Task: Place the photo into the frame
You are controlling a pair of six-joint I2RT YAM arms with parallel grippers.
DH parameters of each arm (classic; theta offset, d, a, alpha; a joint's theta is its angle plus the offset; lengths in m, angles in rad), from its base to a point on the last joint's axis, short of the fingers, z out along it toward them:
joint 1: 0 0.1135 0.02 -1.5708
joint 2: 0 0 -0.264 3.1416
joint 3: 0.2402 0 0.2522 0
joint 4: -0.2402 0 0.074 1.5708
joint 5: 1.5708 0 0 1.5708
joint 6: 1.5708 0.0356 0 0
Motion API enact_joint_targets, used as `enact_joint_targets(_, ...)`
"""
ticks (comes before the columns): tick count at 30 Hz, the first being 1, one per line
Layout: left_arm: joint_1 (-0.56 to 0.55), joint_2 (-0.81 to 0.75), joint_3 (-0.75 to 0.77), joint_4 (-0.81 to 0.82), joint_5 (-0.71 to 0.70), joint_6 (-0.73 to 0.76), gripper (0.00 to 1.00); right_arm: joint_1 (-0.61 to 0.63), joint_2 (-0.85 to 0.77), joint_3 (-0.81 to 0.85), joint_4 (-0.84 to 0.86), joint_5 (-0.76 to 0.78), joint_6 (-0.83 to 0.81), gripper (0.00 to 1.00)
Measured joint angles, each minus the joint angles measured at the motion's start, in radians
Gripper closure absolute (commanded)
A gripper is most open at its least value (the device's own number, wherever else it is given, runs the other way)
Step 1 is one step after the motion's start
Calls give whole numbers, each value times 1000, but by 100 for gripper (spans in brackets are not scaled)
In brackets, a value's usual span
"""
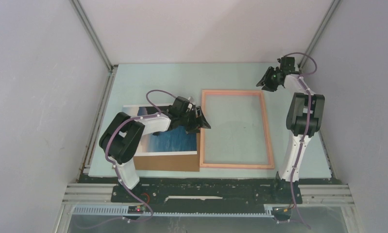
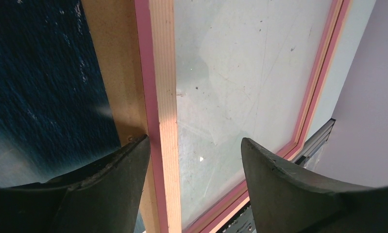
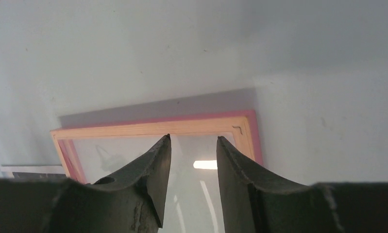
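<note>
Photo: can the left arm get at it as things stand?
Probably yes: the photo lies face up on the cardboard sheet, nothing on it, and the open left pincer hovers by its right edge.

My left fingers are dull black plastic, scuffed and slightly rough along the edges. My right fingers are the same, with a grainy, chipped edge. The frame looks like pale wood, finely ribbed on its face, with a smooth salmon-pink edge. Its clear pane is glossy, scratched and speckled. The photo is paper with a faint sheen. The cardboard is matt brown and fibrous. The table is smooth and matt.
</note>
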Motion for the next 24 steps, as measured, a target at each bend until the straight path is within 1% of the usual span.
enact_joint_targets(2,0,0,0,-1,0,0,23,15,30,27,0,0,3,53)
enact_joint_targets(11,0,0,1,-5,2,7,23,45,76,32,-15,7,6,54)
enact_joint_targets(20,0,0,1,-5,1,7,23,44,73,12,-19,-9,26,53)
enact_joint_targets(24,0,-2,1,-8,1,7,23,41,73,72,-76,-5,25,53)
